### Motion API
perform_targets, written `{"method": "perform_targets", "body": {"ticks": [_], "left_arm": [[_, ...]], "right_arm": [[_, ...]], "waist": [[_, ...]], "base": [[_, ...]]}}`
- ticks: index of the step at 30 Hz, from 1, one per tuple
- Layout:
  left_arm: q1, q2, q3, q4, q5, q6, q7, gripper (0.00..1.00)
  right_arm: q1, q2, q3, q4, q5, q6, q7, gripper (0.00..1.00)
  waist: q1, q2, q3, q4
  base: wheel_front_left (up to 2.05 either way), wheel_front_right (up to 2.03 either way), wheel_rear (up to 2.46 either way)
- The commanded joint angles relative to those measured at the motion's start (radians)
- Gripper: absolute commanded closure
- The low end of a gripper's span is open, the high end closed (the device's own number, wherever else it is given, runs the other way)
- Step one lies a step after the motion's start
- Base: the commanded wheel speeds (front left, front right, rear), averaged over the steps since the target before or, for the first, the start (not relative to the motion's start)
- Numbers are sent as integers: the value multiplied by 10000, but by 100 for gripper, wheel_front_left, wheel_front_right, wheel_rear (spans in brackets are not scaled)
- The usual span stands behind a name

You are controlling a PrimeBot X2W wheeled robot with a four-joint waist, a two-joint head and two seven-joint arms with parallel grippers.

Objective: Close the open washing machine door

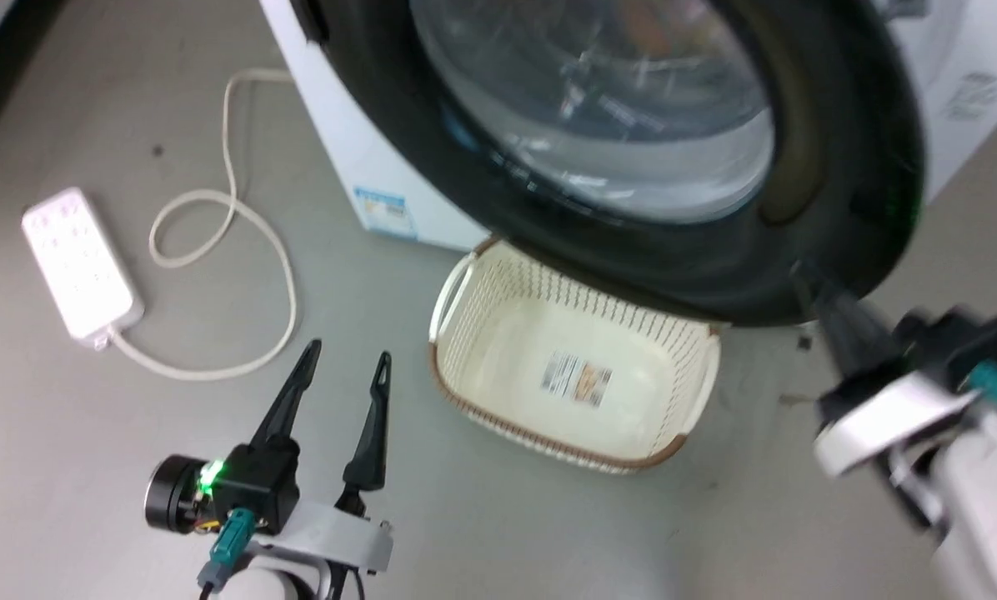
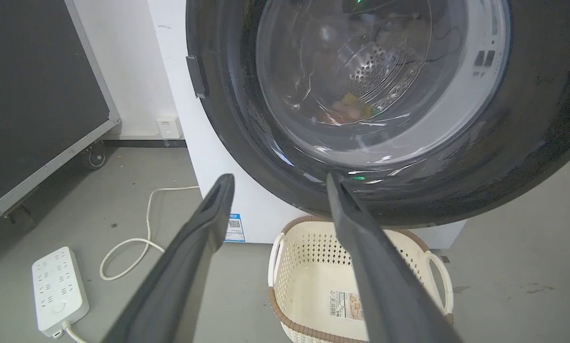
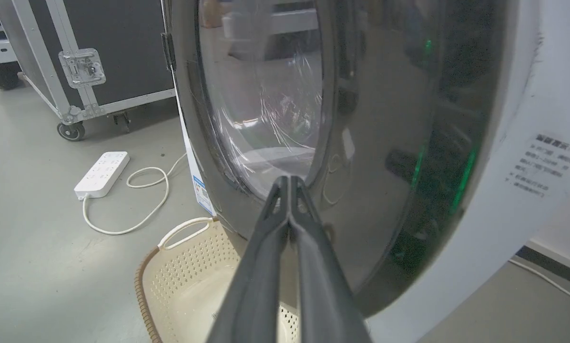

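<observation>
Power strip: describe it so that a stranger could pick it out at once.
Start at the white washing machine; on the grey floor to the robot's left of it lies a flat white power strip. Unlike the perforated cream basket under the door, it is a slim slab of sockets trailing a looping white cord.

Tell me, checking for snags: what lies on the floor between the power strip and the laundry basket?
A looped white cable lies there, between the power strip and the cream laundry basket; the head view shows it.
</observation>
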Motion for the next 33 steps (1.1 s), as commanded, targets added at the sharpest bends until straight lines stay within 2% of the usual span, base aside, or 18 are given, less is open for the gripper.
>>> {"method": "perform_targets", "body": {"ticks": [1,8,13,22,29,30,31,33], "left_arm": [[-216,-68,-37,-47,36,28,-43,0],[-660,-144,-194,-176,-41,100,-43,0],[-855,-167,-277,-269,-95,162,-43,0],[-1074,-180,-296,-291,-145,258,-43,0],[-966,-181,-243,-188,-185,335,-43,0],[-924,-182,-216,-168,-205,343,-43,0],[-879,-182,-177,-141,-243,350,-43,0],[-825,-182,-139,-107,-266,346,-43,0]], "right_arm": [[-617,-360,104,344,339,8,-46,100],[-2765,-1418,373,1786,1544,8,-44,100],[-4148,-1738,469,2918,2082,8,34,100],[-5709,-1617,288,4624,2234,8,12,100],[-5359,-1269,426,4854,2278,8,-39,100],[-5178,-1234,401,4720,2295,8,-40,60],[-4964,-1204,326,4554,2290,8,-41,0],[-4690,-1159,269,4397,2275,8,-42,0]], "waist": [[-2,-1,634,357],[-2,-1,1306,594],[-2,-1,1608,653],[-2,-1,1785,602],[-2,-1,1126,409],[-2,-1,957,366],[-2,-1,783,320],[-2,-1,601,270]], "base": [[0,0,0],[0,0,0],[0,0,0],[0,0,0],[0,0,0],[0,0,0],[0,0,0],[0,0,0]]}}
